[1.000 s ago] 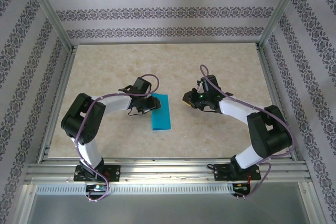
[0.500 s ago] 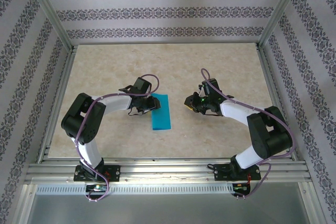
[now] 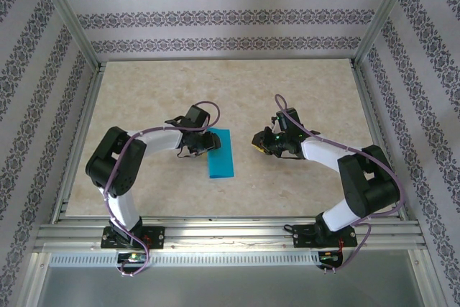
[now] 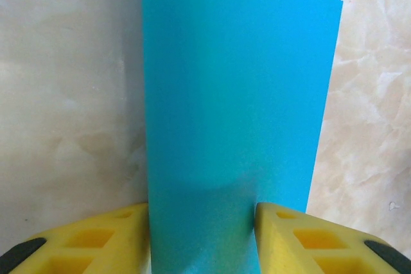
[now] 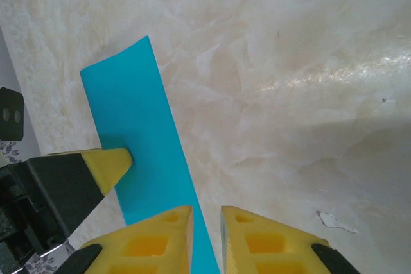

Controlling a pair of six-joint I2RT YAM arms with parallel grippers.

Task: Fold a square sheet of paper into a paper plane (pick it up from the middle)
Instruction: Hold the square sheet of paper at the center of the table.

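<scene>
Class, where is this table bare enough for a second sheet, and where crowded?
Free: the far table strip along the back wall; the near strip between paper and arm bases. Crowded: centre, left gripper and right gripper flanking the paper.

My views: one overhead, two wrist close-ups.
Overhead looks down from behind; wrist cameras hug the worktop (image 3: 287, 91), both seemingly sharing the blue sheet (image 4: 237, 94).

table (image 3: 144, 91): pale stone look, cream and tan, a bit shiny | walls (image 3: 215, 16): light stripes with dark flower bands, on three sides | posts (image 3: 68, 16): grey metal, rising from the far corners | rail (image 3: 230, 234): grey metal, along the near edge | light: bright and even
</scene>
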